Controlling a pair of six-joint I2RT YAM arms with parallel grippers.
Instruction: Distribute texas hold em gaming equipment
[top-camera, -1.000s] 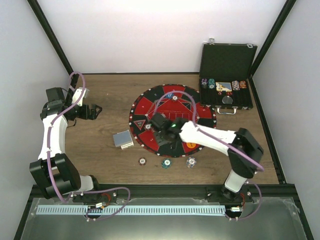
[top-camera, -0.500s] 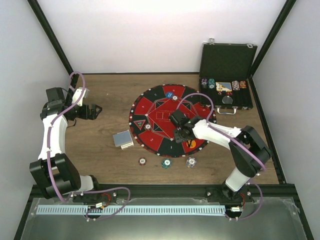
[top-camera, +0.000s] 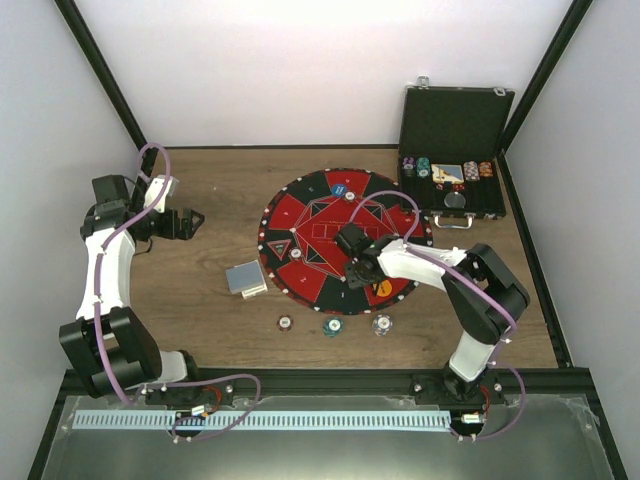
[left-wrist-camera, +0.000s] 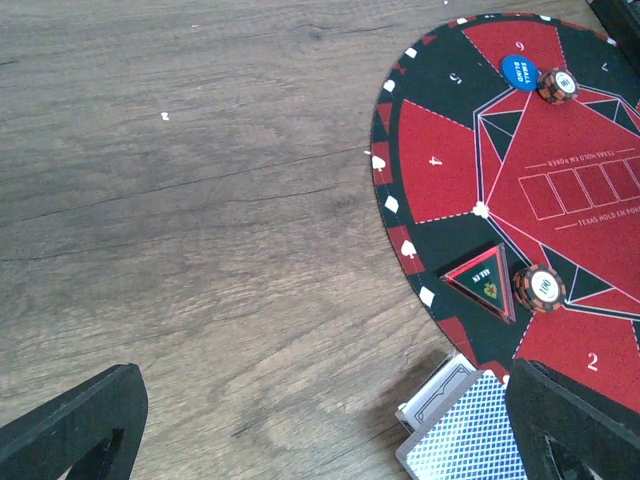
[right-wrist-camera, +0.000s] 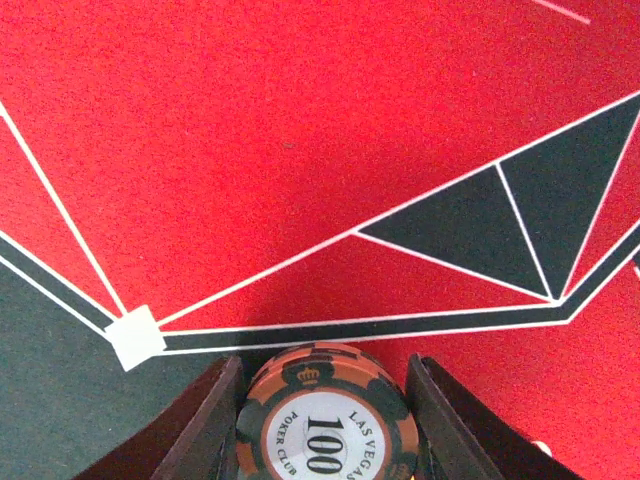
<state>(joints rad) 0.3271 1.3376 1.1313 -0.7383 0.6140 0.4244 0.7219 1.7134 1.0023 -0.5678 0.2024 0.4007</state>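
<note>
My right gripper is low over the middle of the round mat. In the right wrist view its fingers are closed on an orange-and-black "100" poker chip near a white corner mark. My left gripper is open and empty over bare wood at the left. The card deck lies beside the mat's left edge. The black triangular marker and a chip sit on the mat. A blue button lies beside another chip. An orange button lies under my right arm.
Three chips lie on the wood in front of the mat. The open black case with chip stacks stands at the back right. Black frame posts run along both sides.
My right gripper has swung from the mat's lower left towards its middle right, then settled slightly back left. The left arm has not moved.
</note>
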